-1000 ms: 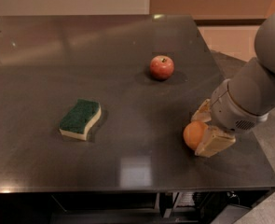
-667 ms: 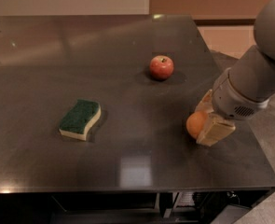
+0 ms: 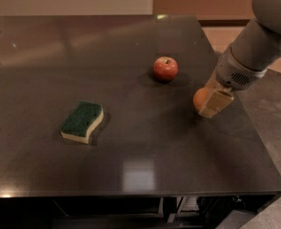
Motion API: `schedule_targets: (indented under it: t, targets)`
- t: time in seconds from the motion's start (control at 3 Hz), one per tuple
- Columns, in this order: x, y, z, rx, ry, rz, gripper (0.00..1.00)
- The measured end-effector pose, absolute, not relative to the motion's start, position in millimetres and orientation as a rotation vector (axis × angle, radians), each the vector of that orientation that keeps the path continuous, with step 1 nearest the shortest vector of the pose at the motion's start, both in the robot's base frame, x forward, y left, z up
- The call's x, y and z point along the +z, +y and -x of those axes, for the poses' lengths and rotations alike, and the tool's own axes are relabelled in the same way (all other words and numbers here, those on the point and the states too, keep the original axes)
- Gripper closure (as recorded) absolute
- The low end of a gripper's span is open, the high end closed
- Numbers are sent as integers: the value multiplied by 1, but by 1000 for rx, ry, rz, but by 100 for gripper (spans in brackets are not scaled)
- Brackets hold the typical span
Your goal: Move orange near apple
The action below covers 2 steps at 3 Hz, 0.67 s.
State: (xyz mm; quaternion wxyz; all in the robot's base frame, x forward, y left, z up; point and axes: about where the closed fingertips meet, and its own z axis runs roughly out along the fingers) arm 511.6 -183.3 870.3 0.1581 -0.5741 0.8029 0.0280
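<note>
Gripper (image 3: pixel 210 102) at the right side of the table (image 3: pixel 145 147), my jaws closed around the orange (image 3: pixel 200 98). Apple (image 3: pixel 165 68) lies left of my jaws and farther back, with a clear gap between them. Judgement: carry the orange along that diagonal and stop just beside the apple. Sponge (image 3: pixel 82 121) is well left, off the path.

hand (image 3: pixel 212 105), orange (image 3: pixel 200 98) right of apple (image 3: pixel 165 68)

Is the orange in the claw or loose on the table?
In the claw: the claw grips the orange, a tan finger against its right side, right of the apple. Whether it clears the table: cannot tell.
</note>
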Motion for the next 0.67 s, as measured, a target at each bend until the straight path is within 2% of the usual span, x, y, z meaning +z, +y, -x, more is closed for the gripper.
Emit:
schedule_targets:
  t: [0.67]
  targets:
    - [873,-176,-572,48,2323,1542,100]
